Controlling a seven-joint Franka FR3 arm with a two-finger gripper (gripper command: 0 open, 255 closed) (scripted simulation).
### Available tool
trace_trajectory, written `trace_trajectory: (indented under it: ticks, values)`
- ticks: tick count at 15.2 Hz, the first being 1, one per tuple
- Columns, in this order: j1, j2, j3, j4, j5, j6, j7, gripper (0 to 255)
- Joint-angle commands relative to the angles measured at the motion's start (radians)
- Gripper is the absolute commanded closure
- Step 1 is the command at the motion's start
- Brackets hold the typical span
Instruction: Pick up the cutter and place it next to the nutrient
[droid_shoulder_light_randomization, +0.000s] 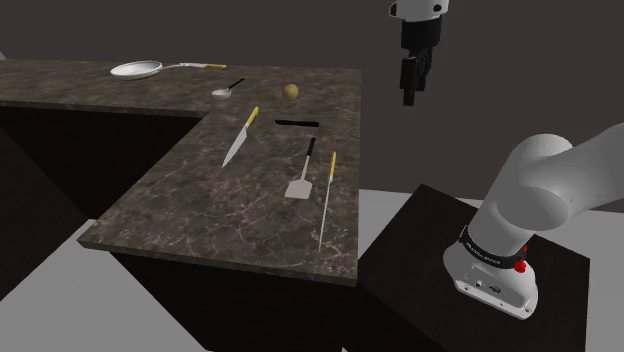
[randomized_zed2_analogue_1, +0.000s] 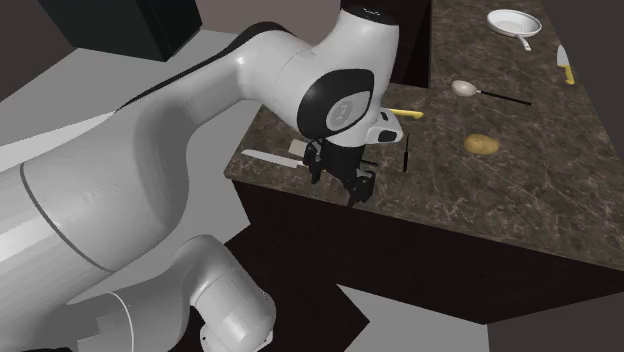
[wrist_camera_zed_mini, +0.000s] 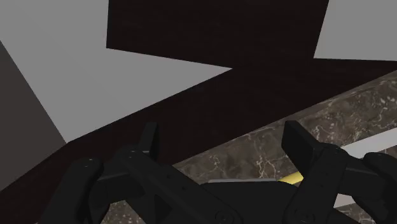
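1. We note the dark marbled, L-shaped tabletop (droid_shoulder_light_randomization: 230, 210). In the shoulder view it lies below the tool and to that view's left.

2. The white arm (droid_shoulder_light_randomization: 545, 185) rises from the dark stand (droid_shoulder_light_randomization: 420, 250). It carries the tool (droid_shoulder_light_randomization: 411, 95) high in the air, past the tabletop's edge on the shoulder view's right.

3. The tool is released. In the wrist view its two black fingers (wrist_camera_zed_mini: 150, 137) stand apart with nothing between them.

4. A white pan (droid_shoulder_light_randomization: 135, 70) sits on the far branch of the tabletop. Of all the items it is the farthest from the tool.

5. The knife (droid_shoulder_light_randomization: 240, 137), with a pale blade and a yellow handle, lies flat on the tabletop. It is untouched, well apart from the tool and lower than it. Its handle end points towards the potato.

6. A spatula (droid_shoulder_light_randomization: 302, 178) and a second knife lie side by side. They are nearer the tool than the first knife is.

7. The tan potato (droid_shoulder_light_randomization: 290, 92) rests on the tabletop near the knife's handle, between the knife and the tool in the shoulder view.

8. A small spoon (droid_shoulder_light_randomization: 226, 92) lies beyond the potato, farther from the tool.
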Motion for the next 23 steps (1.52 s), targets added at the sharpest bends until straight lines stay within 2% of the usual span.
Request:
trace_trajectory:
  ticks: [1, 7, 12, 18, 23]
  values:
    - [0.000, 0.000, 0.000, 0.000, 0.000, 0.000, 0.000, 0]
    - [-0.036, -0.065, 0.150, -0.131, 0.162, 0.081, 0.363, 0]
    - [-0.059, -0.057, 0.293, -0.192, 0.306, 0.185, 0.661, 0]
    - [-0.101, 0.040, 0.476, -0.201, 0.450, 0.355, 1.009, 0]
    - [-0.173, 0.182, 0.637, -0.155, 0.515, 0.519, 1.295, 0]
